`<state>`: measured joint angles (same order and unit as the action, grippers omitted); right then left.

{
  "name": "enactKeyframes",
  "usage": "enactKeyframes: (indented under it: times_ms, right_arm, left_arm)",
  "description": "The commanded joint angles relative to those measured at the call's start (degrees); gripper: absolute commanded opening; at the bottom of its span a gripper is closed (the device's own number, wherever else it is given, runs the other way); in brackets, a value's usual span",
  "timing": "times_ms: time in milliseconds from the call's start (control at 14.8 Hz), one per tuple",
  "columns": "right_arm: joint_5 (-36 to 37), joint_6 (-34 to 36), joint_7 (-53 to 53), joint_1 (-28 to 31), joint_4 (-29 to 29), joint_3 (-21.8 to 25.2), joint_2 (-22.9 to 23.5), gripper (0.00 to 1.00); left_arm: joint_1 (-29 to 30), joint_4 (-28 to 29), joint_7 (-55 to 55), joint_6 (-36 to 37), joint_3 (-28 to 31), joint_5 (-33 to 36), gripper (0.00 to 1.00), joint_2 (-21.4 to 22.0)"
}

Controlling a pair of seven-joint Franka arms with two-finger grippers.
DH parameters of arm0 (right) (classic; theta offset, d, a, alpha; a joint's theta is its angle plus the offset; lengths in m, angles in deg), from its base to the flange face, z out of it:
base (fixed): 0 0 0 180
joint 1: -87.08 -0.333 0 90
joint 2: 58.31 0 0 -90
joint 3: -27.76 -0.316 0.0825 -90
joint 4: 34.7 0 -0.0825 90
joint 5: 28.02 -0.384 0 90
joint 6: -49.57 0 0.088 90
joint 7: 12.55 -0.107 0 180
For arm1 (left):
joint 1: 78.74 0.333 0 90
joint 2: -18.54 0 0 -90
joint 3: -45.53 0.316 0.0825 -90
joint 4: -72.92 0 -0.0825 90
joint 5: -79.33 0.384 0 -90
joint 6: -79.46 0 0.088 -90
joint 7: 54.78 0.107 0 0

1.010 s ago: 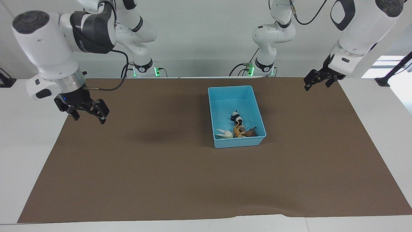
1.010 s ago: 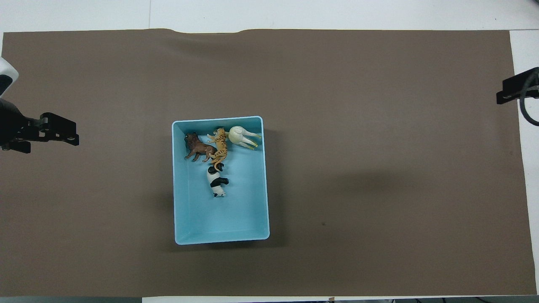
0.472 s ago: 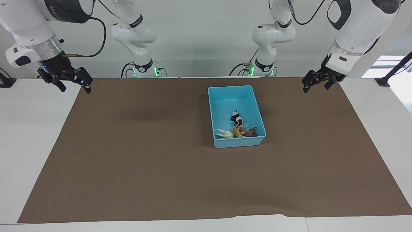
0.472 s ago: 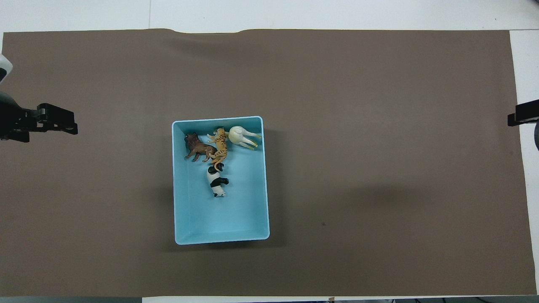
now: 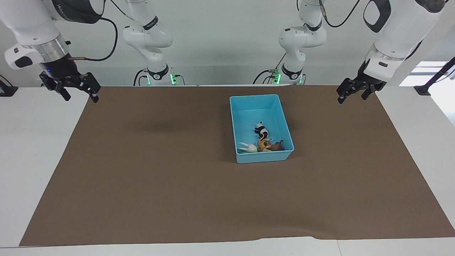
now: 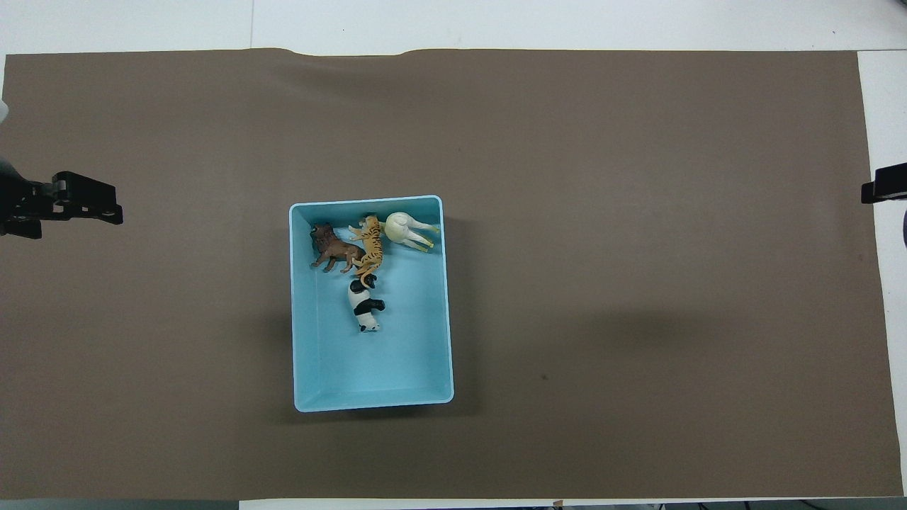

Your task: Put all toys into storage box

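The light blue storage box [image 5: 254, 96] stands on the brown mat, toward the left arm's end; it also shows in the overhead view [image 6: 368, 404]. All the toys lie in it. The panda [image 5: 262, 132] [image 6: 365, 306] is near its middle. The cream llama-like one [image 5: 247, 148] [image 6: 406, 228], the tan spotted cat [image 5: 262, 144] [image 6: 370, 244] and the brown one [image 5: 276, 145] [image 6: 331, 249] lie along the wall farthest from the robots. My right gripper [image 5: 80, 93] [image 6: 882, 191] is open and empty over the mat's edge. My left gripper [image 5: 351, 96] [image 6: 78, 205] is open and empty over the mat's other end.
The brown mat [image 5: 160, 170] covers most of the white table [image 5: 32, 149]. Its edge farthest from the robots is slightly rippled. Both arm bases [image 5: 158, 74] stand at the robots' end of the table.
My right gripper has moved a little, staying near the mat's edge. My left gripper has shifted only slightly. The toys and box have not moved.
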<state>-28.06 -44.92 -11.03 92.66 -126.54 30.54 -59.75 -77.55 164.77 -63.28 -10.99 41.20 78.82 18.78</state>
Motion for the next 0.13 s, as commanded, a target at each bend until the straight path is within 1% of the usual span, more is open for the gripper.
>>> enactKeyframes:
  times_ms: [0,67]
  right_arm:
    - [0.3,-0.3,0.1,0.9,-0.4,-0.8,-0.6,1.0]
    - [0.1,-0.3,0.1,0.9,-0.4,-0.8,-0.6,1.0]
  left_arm:
    - [0.4,1.7,0.4,-1.3,0.0,-0.6,1.0,1.3]
    - [0.4,1.7,0.4,-1.3,0.0,-0.6,1.0,1.3]
